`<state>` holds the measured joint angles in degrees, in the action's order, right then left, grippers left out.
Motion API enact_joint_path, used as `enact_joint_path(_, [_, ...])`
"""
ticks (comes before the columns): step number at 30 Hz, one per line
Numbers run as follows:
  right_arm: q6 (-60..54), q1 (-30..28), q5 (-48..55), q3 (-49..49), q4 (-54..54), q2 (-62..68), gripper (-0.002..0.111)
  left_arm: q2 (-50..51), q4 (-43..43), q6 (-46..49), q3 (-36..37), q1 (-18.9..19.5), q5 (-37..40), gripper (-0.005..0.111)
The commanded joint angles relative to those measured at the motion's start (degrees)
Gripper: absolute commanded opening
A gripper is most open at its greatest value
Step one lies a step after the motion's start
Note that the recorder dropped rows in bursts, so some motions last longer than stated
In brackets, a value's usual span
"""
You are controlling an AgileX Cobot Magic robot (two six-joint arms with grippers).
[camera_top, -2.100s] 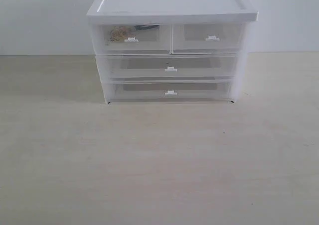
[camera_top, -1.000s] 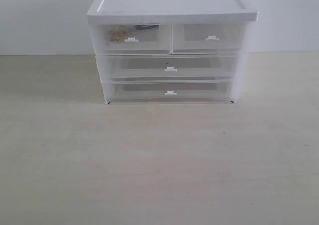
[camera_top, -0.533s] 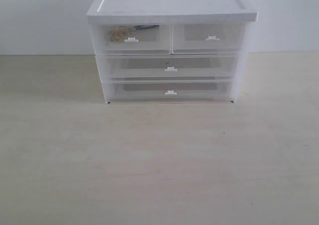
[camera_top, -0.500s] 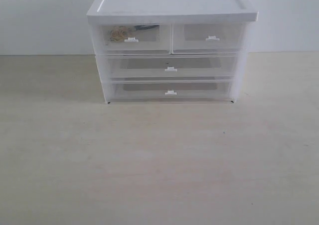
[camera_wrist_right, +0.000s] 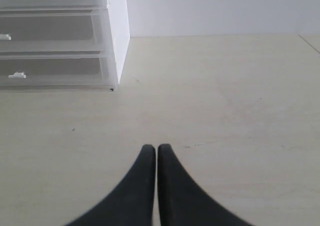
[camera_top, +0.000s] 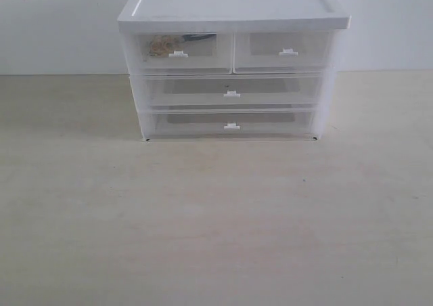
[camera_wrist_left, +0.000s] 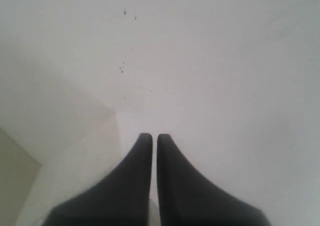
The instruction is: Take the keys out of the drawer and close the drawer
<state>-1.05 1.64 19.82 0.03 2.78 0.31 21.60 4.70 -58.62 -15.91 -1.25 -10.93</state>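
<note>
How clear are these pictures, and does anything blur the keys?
Exterior view: even light, the keys only a hazy gold smudge behind the drawer front; left wrist view: left gripper soft-edged against blank white; right wrist view: table sharp, right gripper slightly blurred.

The exterior camera faces the cabinet [camera_top: 232, 82] head-on from slightly above, the cabinet at 12 o'clock across the counter [camera_top: 216, 218]. The right wrist camera looks low past the right end effector [camera_wrist_right: 152, 148], sharing the cabinet's right corner. The left wrist camera sees only a white surface [camera_wrist_left: 200, 61].
</note>
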Motion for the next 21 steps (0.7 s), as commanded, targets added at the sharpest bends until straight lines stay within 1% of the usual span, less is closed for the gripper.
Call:
enact_joint_path(1, [-0.14,0.13,-0.08,-0.03,-0.09,-0.31,0.0,5.12,10.37,-22.45,1.42,0.08,-11.61,0.004])
enact_joint_path(2, [-0.14,0.13,-0.08,-0.03,-0.09,-0.31,0.0,6.45,14.19,-26.71,1.86,0.08,-14.43,0.004])
enact_joint_path(3, [-0.14,0.13,-0.08,-0.03,-0.09,-0.31,0.0,9.93,20.74,-34.68,2.69,0.08,-21.64,0.004])
enact_joint_path(4, [-0.14,0.13,-0.08,-0.03,-0.09,-0.31,0.0,11.58,22.99,-36.36,2.95,0.08,-24.07,0.004])
enact_joint_path(5, [-0.14,0.13,-0.08,-0.03,-0.09,-0.31,0.0,16.02,27.6,-36.66,3.11,0.08,-29.91,0.004])
enact_joint_path(6, [-0.14,0.13,-0.08,-0.03,-0.09,-0.31,0.0,19.69,29.17,-34.85,3.11,0.08,-35.11,0.004])
enact_joint_path(8, [-0.14,0.13,-0.08,-0.03,-0.09,-0.31,0.0,26.49,27.01,-33.06,3.11,0.08,-42.69,0.004])
enact_joint_path(11, [-0.14,0.13,-0.08,-0.03,-0.09,-0.31,0.0,35.93,20.06,-32.18,3.11,0.08,-45.34,0.004])
enact_joint_path(12, [-0.14,0.13,-0.08,-0.03,-0.09,-0.31,0.0,39.21,19.46,-32.18,3.11,0.08,-46.94,0.004])
enact_joint_path(13, [-0.14,0.13,-0.08,-0.03,-0.09,-0.31,0.0,41.7,18.84,-31.7,3.11,0.08,-49.1,0.004])
enact_joint_path(14, [-0.14,0.13,-0.08,-0.03,-0.09,-0.31,0.0,45.16,17.45,-30.54,3.11,-0.16,-52.96,0.004])
enact_joint_path(16, [-0.14,0.13,-0.08,-0.03,-0.09,-0.31,0.0,49.84,15.2,-28.1,3.11,-1.24,-57.94,0.004])
enact_joint_path(17, [-0.14,0.13,-0.08,-0.03,-0.09,-0.31,0.0,51.82,15.07,-27.14,3.11,-1.89,-59.04,0.004])
enact_joint_path(20, [-0.14,0.13,-0.08,-0.03,-0.09,-0.31,0.0,59.13,17.52,-27.82,2.95,-5.47,-59.04,0.004])
enact_joint_path(21, [-0.14,0.13,-0.08,-0.03,-0.09,-0.31,0.0,61.05,17.39,-28.0,2.71,-7.47,-59.04,0.004])
